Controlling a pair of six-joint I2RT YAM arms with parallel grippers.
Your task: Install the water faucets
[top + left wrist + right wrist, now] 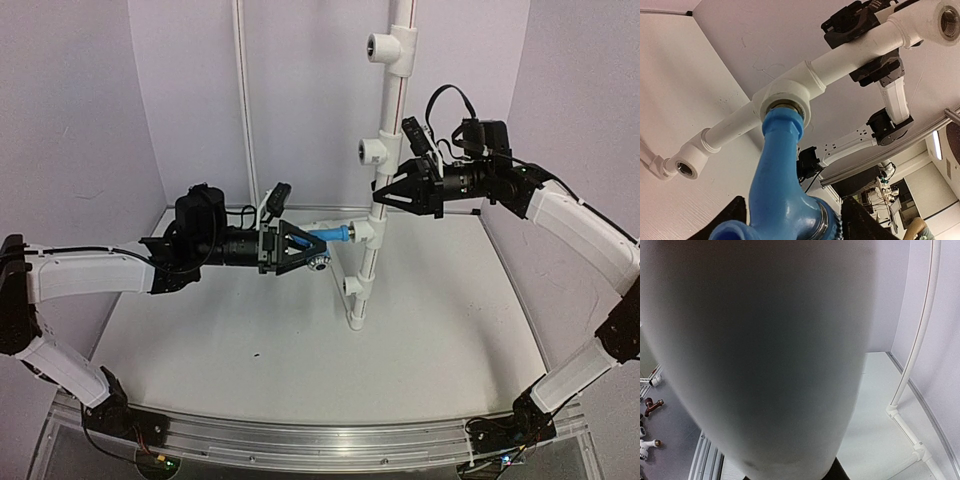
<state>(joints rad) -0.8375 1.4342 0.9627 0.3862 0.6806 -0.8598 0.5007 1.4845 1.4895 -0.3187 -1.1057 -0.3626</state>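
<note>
The blue tap [338,233] pokes into a joint [787,95] on the white pipe [392,105], which the right pincer [385,195] squeezes tight. The left pincer [315,250] is half open around the tap; I can't tell if it grips. Best to hold it firm and turn it straight, not crooked.

surface: white table [200,340] | standing on it: upright white pipe [367,268], foot near centre | also: small dark speck [255,355]
</note>
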